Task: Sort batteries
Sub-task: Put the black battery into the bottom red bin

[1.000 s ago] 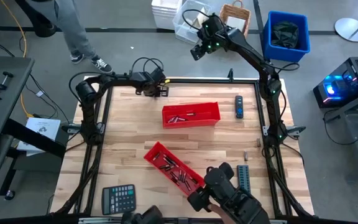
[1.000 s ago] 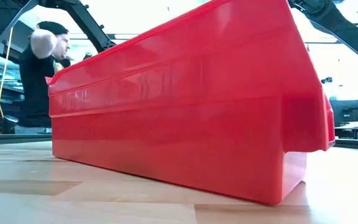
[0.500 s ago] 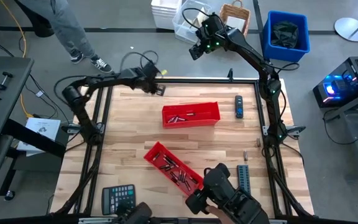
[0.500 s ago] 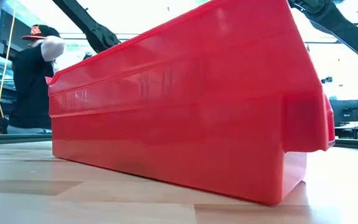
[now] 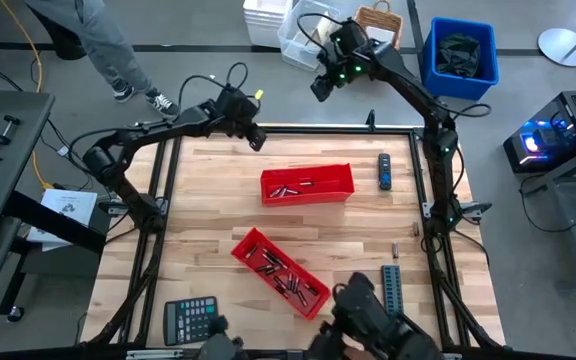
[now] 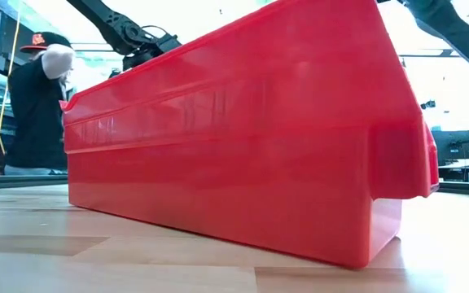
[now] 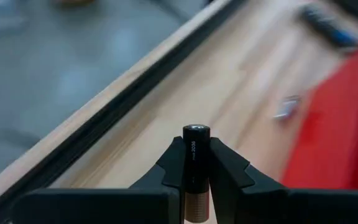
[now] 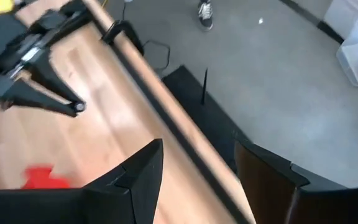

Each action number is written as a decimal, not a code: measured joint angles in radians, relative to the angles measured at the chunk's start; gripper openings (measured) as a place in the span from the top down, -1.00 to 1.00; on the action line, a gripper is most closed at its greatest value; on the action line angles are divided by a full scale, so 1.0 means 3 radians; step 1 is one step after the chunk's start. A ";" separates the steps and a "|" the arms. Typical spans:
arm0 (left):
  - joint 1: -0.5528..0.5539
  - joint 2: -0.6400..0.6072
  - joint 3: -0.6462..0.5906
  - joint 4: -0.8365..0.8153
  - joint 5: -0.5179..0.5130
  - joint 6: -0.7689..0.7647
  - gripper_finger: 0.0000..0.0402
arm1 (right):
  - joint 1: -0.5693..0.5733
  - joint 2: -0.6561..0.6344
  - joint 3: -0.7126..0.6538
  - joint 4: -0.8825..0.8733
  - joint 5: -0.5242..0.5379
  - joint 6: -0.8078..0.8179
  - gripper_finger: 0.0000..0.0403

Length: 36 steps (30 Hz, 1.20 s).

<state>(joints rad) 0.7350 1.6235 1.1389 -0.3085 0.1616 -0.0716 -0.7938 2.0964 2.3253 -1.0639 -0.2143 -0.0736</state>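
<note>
Gripping: the left gripper [image 7: 196, 177] is clamped on one battery [image 7: 196, 168], which stands upright between its two dark fingers [image 7: 230, 171], dark end up and copper-coloured body below.
Left gripper's place: above the bench's [image 5: 203, 215] far edge, left of its middle, just beyond the far red tray [image 5: 307, 185].
Right gripper: parted and holding nothing [image 8: 194, 165], raised beyond the bench's far edge [image 5: 320, 88], over the grey floor.
Far red tray: lies parallel to the far edge, around the middle of the bench, with a few batteries [image 5: 290, 188] inside.
Near red tray: set at a slant toward the near edge [image 5: 279, 271], many batteries [image 5: 280, 275] in it; its red wall fills the low view [image 6: 243, 155].
Black-and-blue device: by the right edge toward the far-right corner [image 5: 385, 171].
Grey ridged strip: near the near-right corner [image 5: 392, 283].
Calculator: at the near-left corner [image 5: 190, 319].
Person: standing beyond the far-left corner [image 5: 98, 40], off the bench.
</note>
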 joint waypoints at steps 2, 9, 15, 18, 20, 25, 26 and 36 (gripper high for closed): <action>-0.0087 0.0003 0.0000 0.0173 0.0193 0.0097 0.85 | 0.0022 -0.0107 0.0000 -0.0222 0.0000 -0.0044 0.03; -0.0454 -0.0014 -0.0159 0.0949 0.0870 -0.0017 0.85 | 0.0228 -0.0433 -0.0001 -0.1012 0.0025 -0.0300 0.03; -0.0704 -0.0286 -0.0689 0.1867 0.0921 -0.0560 0.85 | 0.0515 -0.0726 -0.0001 -0.1548 0.0164 -0.0198 0.03; -0.0818 -0.0453 -0.0967 0.2345 0.0897 -0.0849 0.85 | 0.0691 -0.0898 -0.0001 -0.1680 0.0251 -0.0178 0.03; -0.0927 -0.0529 -0.1092 0.2426 0.0822 -0.0986 0.85 | 0.0809 -0.1004 -0.0001 -0.1691 0.0331 -0.0122 0.03; -0.1400 -0.0680 -0.1247 0.2390 0.0374 -0.1153 0.85 | 0.1085 -0.1326 -0.0001 -0.1691 0.0446 0.0050 0.03; -0.1533 -0.0689 -0.1247 0.2402 0.0282 -0.1174 0.85 | 0.1157 -0.1401 -0.0001 -0.1692 0.0507 0.0100 0.03; -0.2846 -0.0758 -0.1219 0.2406 -0.0260 -0.1863 0.85 | 0.2171 -0.1974 -0.0001 -0.1691 0.1239 0.0697 0.03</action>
<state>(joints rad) -0.1187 1.3962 0.7731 0.4134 0.0837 -0.6307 -0.1426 1.5043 2.3249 -1.5712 0.1573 0.1355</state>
